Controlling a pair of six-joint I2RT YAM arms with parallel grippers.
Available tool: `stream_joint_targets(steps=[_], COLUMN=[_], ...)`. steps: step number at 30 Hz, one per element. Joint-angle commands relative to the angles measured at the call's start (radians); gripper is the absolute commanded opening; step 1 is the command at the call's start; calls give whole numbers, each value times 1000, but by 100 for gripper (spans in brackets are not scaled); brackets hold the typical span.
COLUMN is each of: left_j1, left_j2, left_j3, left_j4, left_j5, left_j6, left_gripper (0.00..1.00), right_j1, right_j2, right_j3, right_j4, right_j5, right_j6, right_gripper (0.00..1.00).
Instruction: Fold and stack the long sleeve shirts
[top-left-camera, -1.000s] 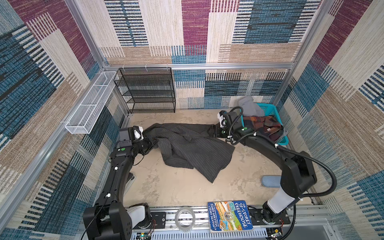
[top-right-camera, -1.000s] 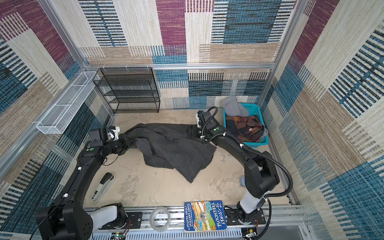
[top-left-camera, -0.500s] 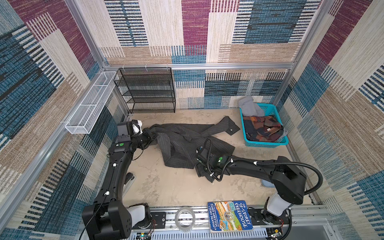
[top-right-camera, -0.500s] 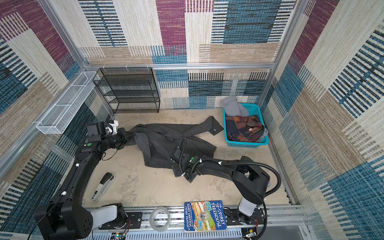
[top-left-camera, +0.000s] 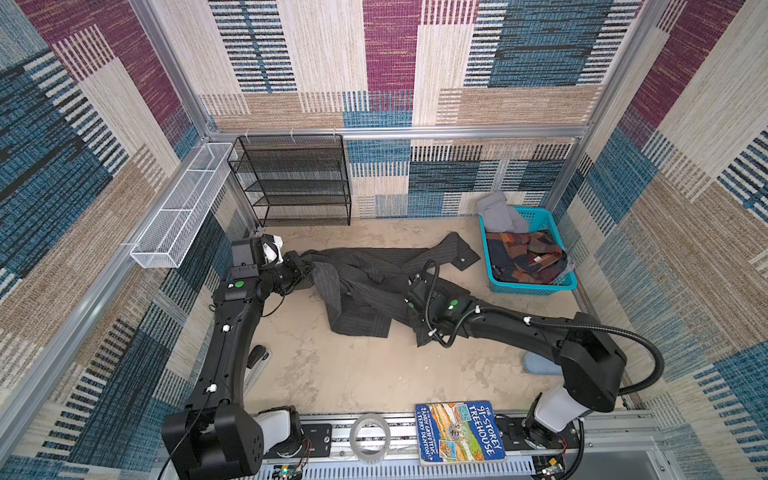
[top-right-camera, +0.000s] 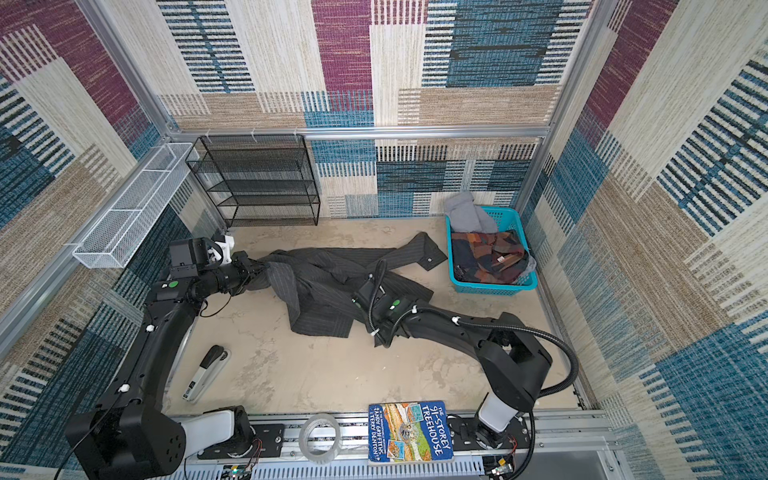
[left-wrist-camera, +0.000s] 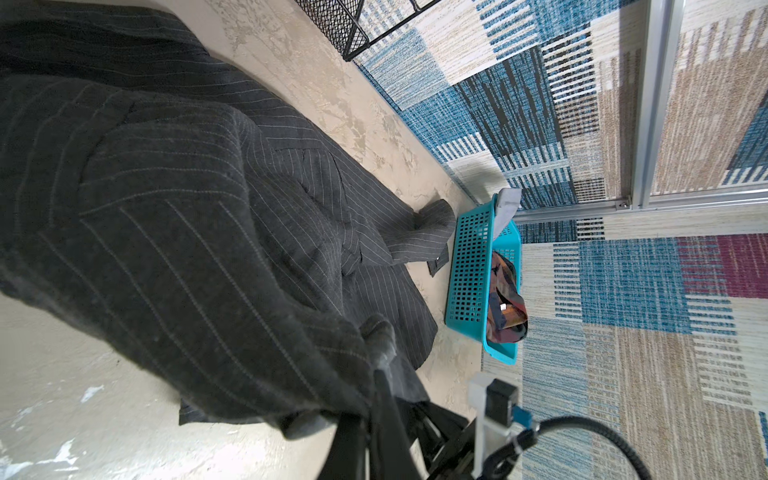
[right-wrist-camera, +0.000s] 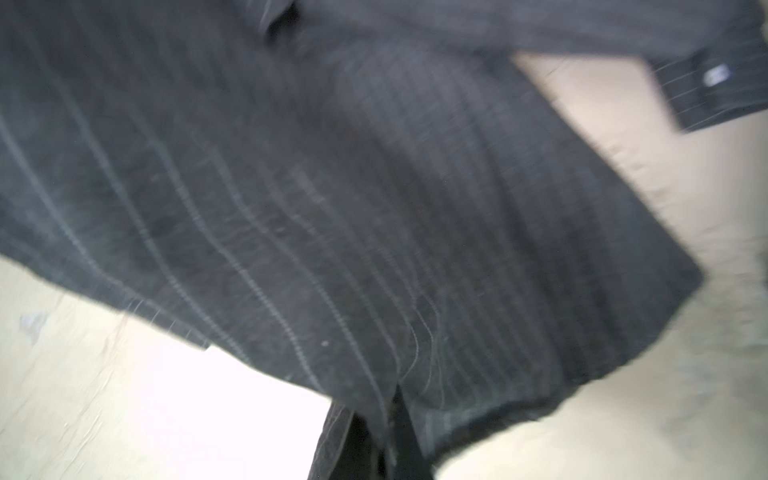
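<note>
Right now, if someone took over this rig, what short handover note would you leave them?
Left gripper: shut on one end of the pinstriped shirt.
Right gripper: shut on the shirt's hem.
Shirt: crumpled on the table, left of the teal basket, one cuff lying beside it.
Done: no fold, no stack yet.
Left: spread flat, fold, stack; more clothes sit in the basket.

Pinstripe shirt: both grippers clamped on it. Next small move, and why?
Probably draw the right gripper a little toward the far right, away from the left gripper. Both are shut on the pinstripe shirt, which lies bunched and twisted between them on the table; pulling apart should take out slack before any fold.
</note>
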Motion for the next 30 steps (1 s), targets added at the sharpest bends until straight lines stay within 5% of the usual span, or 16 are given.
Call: stream_joint_targets(steps=[1,9,12,18,21,26,30], left_j1=[0,0,-4,-21,-36,-55,-60], left_j2=[-6,-26,-15,43,87,156,180], left_j3=[11,1,-5,-33,-31,-18,-6], left_j4=[-40,-57,-56,11,40,90,103], left_j5=[-9,-38,-42,-82,-114,-123,-121], left_j6=[54,67,71,59,59,52,40], left_gripper=[0,0,0,0,0,0,0], right_j1=[-88,-349,-397,-465,-466,-448,-414], right_j2=[-46,73,204,548,579,353,131], right_j3=[18,194,302,701,821,632,322], right_j4=[22,44,62,-16,-117,-150,-90], right_j5=[-96,-247,-219,-101,-100,-155,-251], right_j6=[-170,-393,-442,-421,-352,-191,-14], right_gripper=[0,1,4,29,44,65,67])
